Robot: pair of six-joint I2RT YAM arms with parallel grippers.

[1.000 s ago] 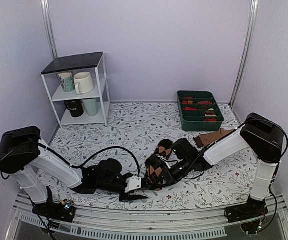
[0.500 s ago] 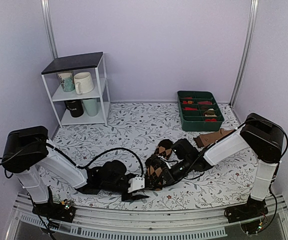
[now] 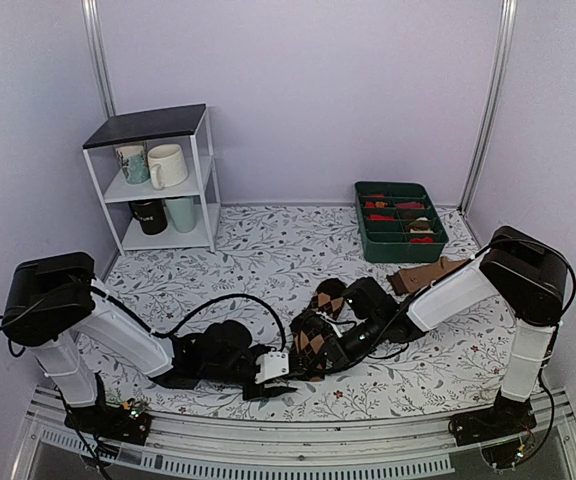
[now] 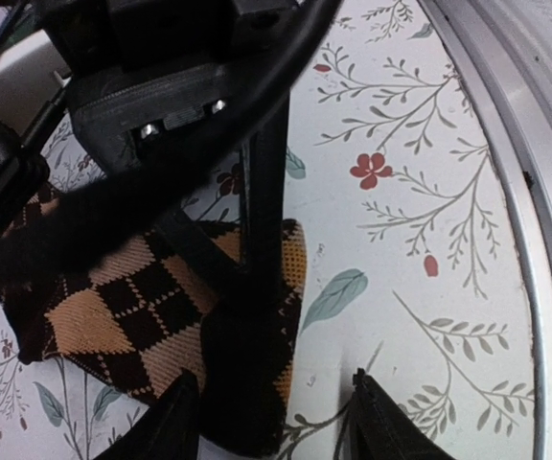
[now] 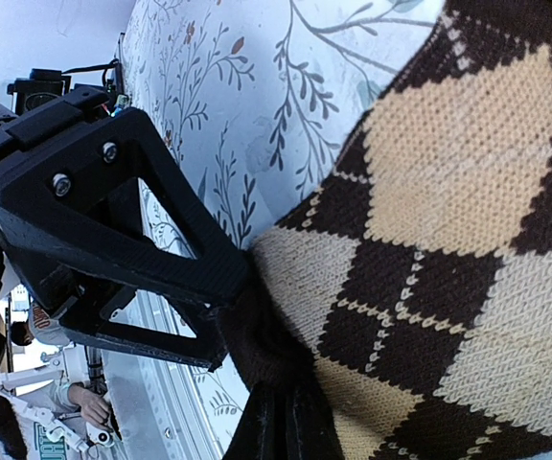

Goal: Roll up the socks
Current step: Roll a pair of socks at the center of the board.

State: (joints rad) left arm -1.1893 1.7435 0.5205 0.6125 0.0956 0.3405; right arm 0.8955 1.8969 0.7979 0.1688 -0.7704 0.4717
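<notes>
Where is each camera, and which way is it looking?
Top: high behind the arms, looking down at the table; both arms, left tool, right tool show.
Left wrist: on the left arm, looking down at the argyle sock; own fingertips show.
Right wrist: on the right arm, close against that sock; its tool pinches it.
All three share the sock.

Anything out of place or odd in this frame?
A plain tan sock lies loose on the table just outside the green tray, partly under the right arm. Nothing looks spilled or damaged.
</notes>
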